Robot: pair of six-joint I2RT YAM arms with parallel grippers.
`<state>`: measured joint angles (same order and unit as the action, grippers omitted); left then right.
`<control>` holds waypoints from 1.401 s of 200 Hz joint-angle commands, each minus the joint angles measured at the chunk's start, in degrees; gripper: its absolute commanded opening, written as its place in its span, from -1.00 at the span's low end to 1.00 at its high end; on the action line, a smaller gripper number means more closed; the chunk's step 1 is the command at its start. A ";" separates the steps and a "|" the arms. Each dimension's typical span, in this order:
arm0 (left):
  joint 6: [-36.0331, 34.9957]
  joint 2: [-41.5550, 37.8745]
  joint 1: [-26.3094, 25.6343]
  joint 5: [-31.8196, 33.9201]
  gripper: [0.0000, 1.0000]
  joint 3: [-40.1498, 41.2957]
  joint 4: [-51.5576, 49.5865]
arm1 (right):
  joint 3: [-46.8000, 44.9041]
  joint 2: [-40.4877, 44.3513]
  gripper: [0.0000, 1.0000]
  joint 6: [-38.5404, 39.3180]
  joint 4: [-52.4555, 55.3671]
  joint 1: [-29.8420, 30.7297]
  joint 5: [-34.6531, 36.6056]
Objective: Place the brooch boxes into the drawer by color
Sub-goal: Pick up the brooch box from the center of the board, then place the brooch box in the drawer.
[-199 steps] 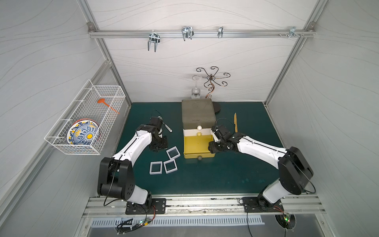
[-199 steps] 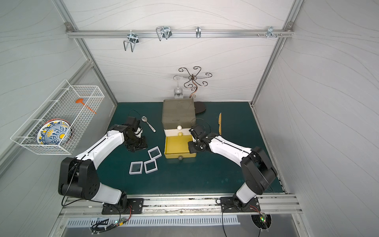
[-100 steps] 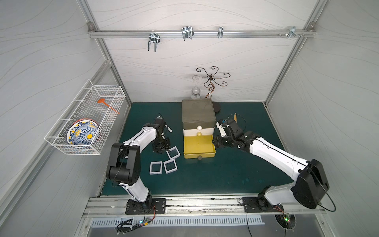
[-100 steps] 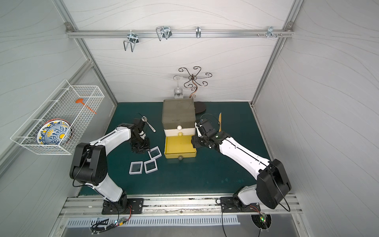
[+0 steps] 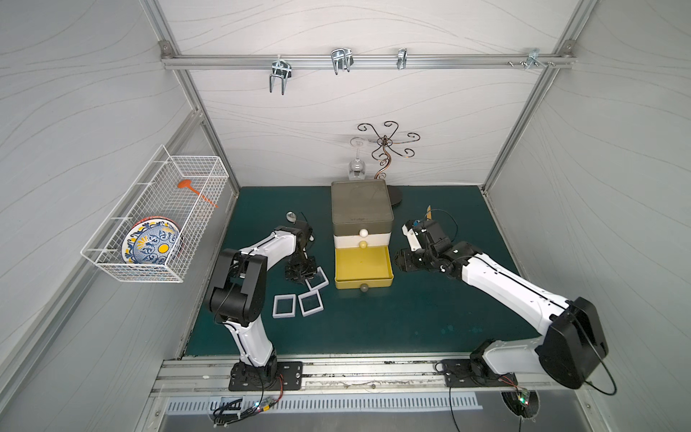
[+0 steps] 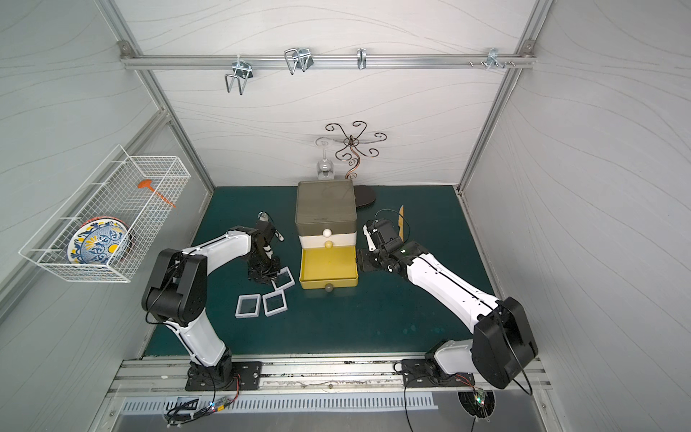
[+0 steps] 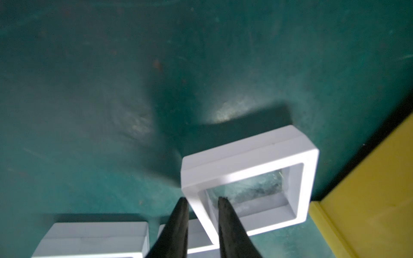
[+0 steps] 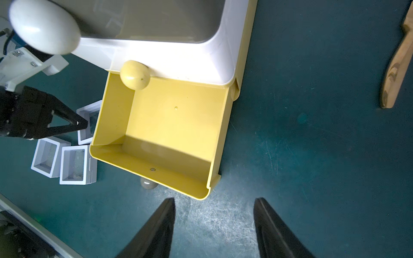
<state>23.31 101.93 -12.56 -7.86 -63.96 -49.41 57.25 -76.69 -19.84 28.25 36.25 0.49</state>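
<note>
Brooch boxes: three white ones on surface beside drawer, none in open yellow tier. My left claw narrow, astride rim of nearest box; grip perhaps unfinished. Right claw wide, empty. All three yet to stow.

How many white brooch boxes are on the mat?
3 white boxes: one beside the open yellow drawer, at the left gripper; two side by side nearer the arm bases. Closed tiers may hide more.
</note>
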 commanded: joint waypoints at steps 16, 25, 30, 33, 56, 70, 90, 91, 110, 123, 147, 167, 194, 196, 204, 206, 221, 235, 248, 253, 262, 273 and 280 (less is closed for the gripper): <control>0.43 1.04 -0.63 1.80 -0.86 -1.95 0.06 | -1.00 1.82 0.22 0.94 0.93 -0.90 -0.69; 0.33 1.07 -0.64 2.00 -0.98 -2.04 -0.14 | -1.08 1.93 0.21 0.98 0.97 -0.92 -0.53; 0.29 1.03 -0.64 2.21 -1.00 -2.12 -0.24 | -1.08 2.06 0.21 0.99 0.93 -0.96 -0.58; 0.27 1.05 -0.63 2.22 -1.00 -2.14 -0.32 | -1.09 2.07 0.21 0.95 0.87 -1.00 -0.62; 0.16 0.51 -0.71 2.83 -1.00 -2.65 -1.07 | -1.09 2.24 0.22 0.93 0.75 -1.07 -0.58; 0.28 -1.47 -0.71 3.86 -1.00 -3.00 -1.46 | -1.09 2.29 0.22 1.00 0.72 -1.06 -0.58; 0.38 -6.07 -0.80 4.28 -1.00 -4.85 -2.66 | -0.93 2.56 0.22 0.98 0.73 -1.05 -0.57; 0.35 -6.32 -0.85 4.22 -1.00 -4.94 -2.69 | -0.88 2.58 0.22 1.00 0.70 -1.03 -0.57; 0.24 -11.34 -1.30 2.05 -1.00 -7.65 -3.36 | -0.96 3.07 0.22 0.95 0.28 -1.07 -0.49; 0.16 -13.32 -2.34 0.69 -1.00 -10.04 -4.12 | -1.00 3.12 0.22 0.85 -0.08 -1.13 -0.49; 0.37 -13.87 -6.36 -0.46 -1.00 -13.64 -5.50 | -0.83 2.73 0.22 0.50 -0.38 -1.05 -0.67; 1.50 -13.43 -9.60 -0.83 -1.00 -14.35 -4.38 | -0.83 2.53 0.22 0.22 -0.30 -1.10 -0.83; 2.74 -11.55 -13.17 -0.62 -1.00 -14.37 -2.40 | -1.08 2.69 0.22 0.11 -0.21 -1.12 -0.51; 2.85 -11.37 -13.37 -0.55 -1.00 -14.35 -2.30 | -1.09 2.75 0.22 0.16 -0.17 -1.03 -0.50; 3.04 -10.68 -14.07 -0.44 -1.00 -14.35 -1.83 | -1.05 2.76 0.22 0.15 -0.06 -1.07 -0.49; 3.12 -10.45 -14.25 -0.41 -1.00 -14.35 -1.72 | -1.08 2.77 0.22 0.15 -0.04 -1.13 -0.40; 3.47 -9.25 -15.24 -0.16 -1.00 -14.19 -0.85 | -1.13 2.92 0.22 0.22 0.21 -1.15 -0.32; 3.67 -8.24 -15.88 -0.01 -1.00 -14.02 0.06 | -1.34 3.12 0.22 0.24 0.23 -1.10 -0.04; 3.80 -7.22 -16.35 0.42 -1.00 -13.88 0.64 | -1.56 3.25 0.23 0.19 0.23 -1.06 0.12; 3.84 -6.83 -16.44 0.47 -1.00 -13.82 0.79 | -1.60 3.20 0.22 0.16 0.21 -1.14 0.12; 3.85 -6.17 -16.69 0.47 -1.00 -13.82 0.92 | -1.70 3.27 0.22 0.17 0.20 -1.17 0.13; 3.85 -5.61 -17.10 0.76 -1.00 -13.75 1.36 | -1.82 3.38 0.22 -0.03 0.22 -1.10 0.23; 4.01 -5.39 -17.30 0.92 -1.00 -13.57 1.78 | -1.97 3.39 0.23 0.10 0.18 -1.11 0.32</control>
<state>28.16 94.87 -27.90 -6.09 -77.41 -52.01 56.27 -74.81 -19.62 28.34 35.48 0.23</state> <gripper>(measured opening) 0.085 0.612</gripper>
